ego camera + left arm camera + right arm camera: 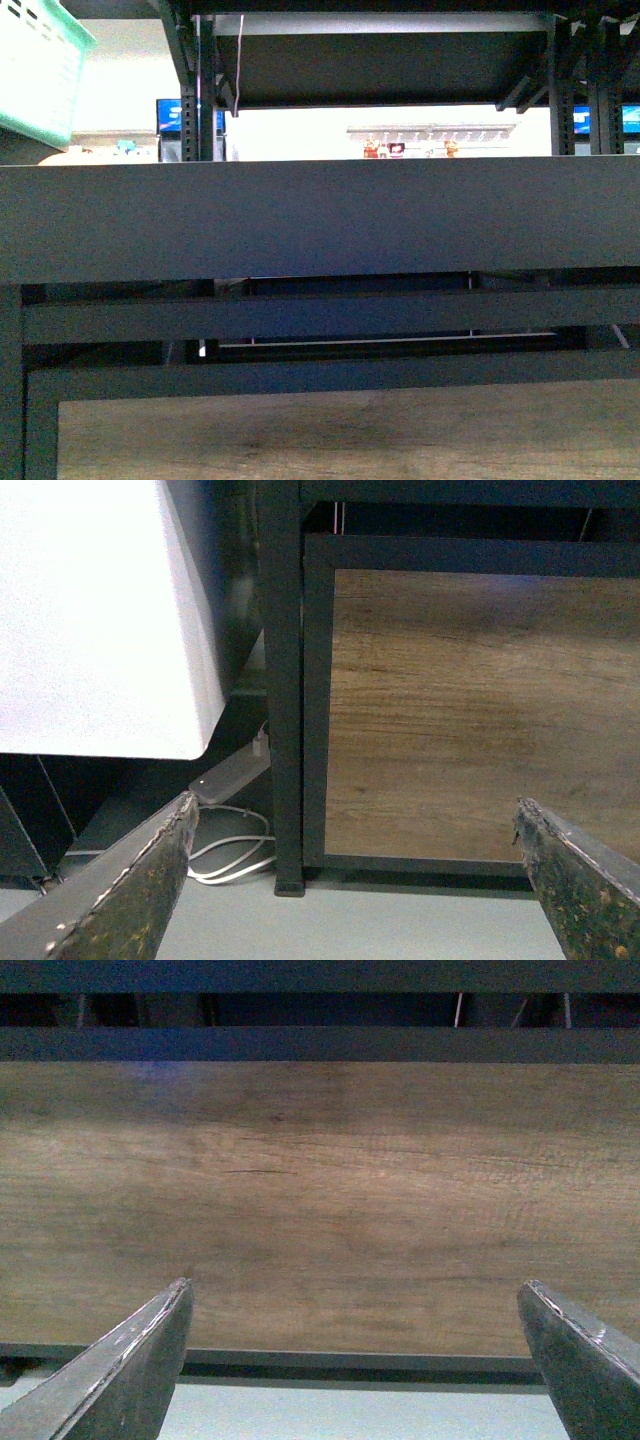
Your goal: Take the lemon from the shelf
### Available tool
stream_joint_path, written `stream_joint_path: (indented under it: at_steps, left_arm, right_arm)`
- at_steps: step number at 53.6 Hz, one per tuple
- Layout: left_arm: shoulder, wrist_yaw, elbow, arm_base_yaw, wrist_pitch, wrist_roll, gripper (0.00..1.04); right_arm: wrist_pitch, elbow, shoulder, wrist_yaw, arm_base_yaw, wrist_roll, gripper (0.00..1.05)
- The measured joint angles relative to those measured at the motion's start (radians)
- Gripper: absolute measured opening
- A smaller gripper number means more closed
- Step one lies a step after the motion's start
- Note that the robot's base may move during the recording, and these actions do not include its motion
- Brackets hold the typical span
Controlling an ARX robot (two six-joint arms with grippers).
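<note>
Left gripper [355,805] and right gripper [355,1287] both spread wide and empty, facing the black metal multi-tier shelf [320,220].

The left gripper's jaws stand far apart, touching nothing. Past them a dark upright post [285,700] stands on the pale floor, with a white power strip [230,775] and looped cable just beside its foot. The right gripper's jaws are equally wide, clear of the brown wood-grain panel [320,1200] ahead. In the front view the shelf's thick front beam fills the middle, with a mint-green plastic basket [40,70] at upper left. Where the bright yellow oval lemon lies cannot be told.
</note>
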Motion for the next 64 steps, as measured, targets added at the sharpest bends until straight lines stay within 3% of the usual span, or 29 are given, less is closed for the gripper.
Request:
stream_joint_path:
  at_steps: [64]
  left_arm:
    - [0.000,0.001,0.000,0.000,0.000,0.000,0.97]
  right_arm:
    - [0.000,0.000,0.001,0.002,0.000,0.000,0.97]
